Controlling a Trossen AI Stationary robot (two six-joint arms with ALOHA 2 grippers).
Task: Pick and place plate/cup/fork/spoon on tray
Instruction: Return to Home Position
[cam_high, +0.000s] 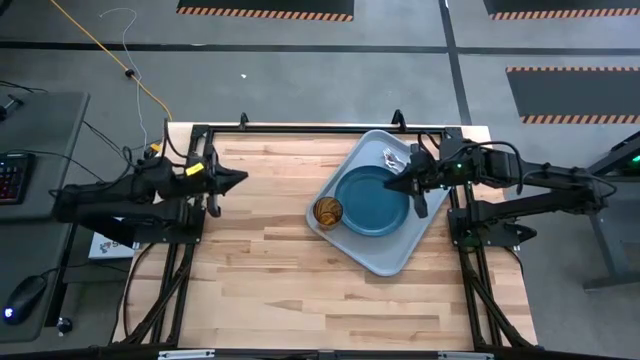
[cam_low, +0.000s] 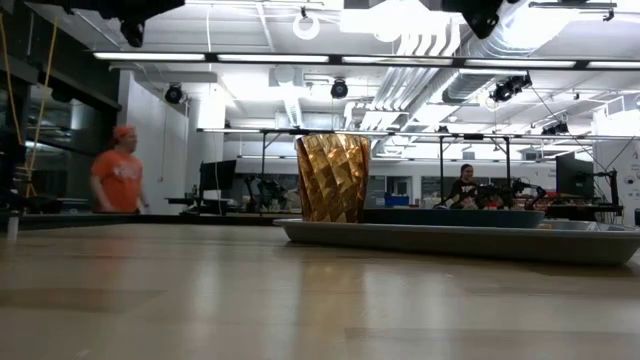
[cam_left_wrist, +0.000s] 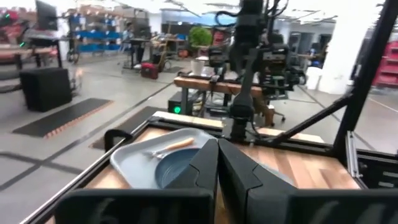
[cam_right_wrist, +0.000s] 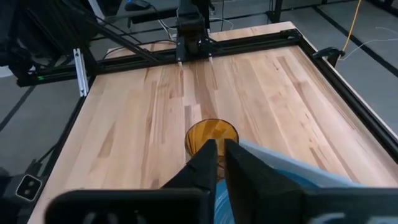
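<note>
The light grey-blue tray (cam_high: 392, 255) lies askew on the table's right half. The teal-blue plate (cam_high: 372, 200) rests flat in the tray. The amber cup (cam_high: 328, 211) stands upright in the tray's left corner and also shows in the low view (cam_low: 332, 177). Silver cutlery (cam_high: 393, 157) lies in the tray's far corner; one piece with an orange handle (cam_left_wrist: 171, 147) shows, fork or spoon I cannot tell. My right gripper (cam_high: 408, 183) is shut and empty, high above the plate's right rim. My left gripper (cam_high: 240, 181) is shut and empty at the table's left.
Bare wooden table lies left of and in front of the tray. A black frame borders the table's far and side edges (cam_high: 300, 128). People show in the room behind, one in an orange shirt (cam_low: 118, 170).
</note>
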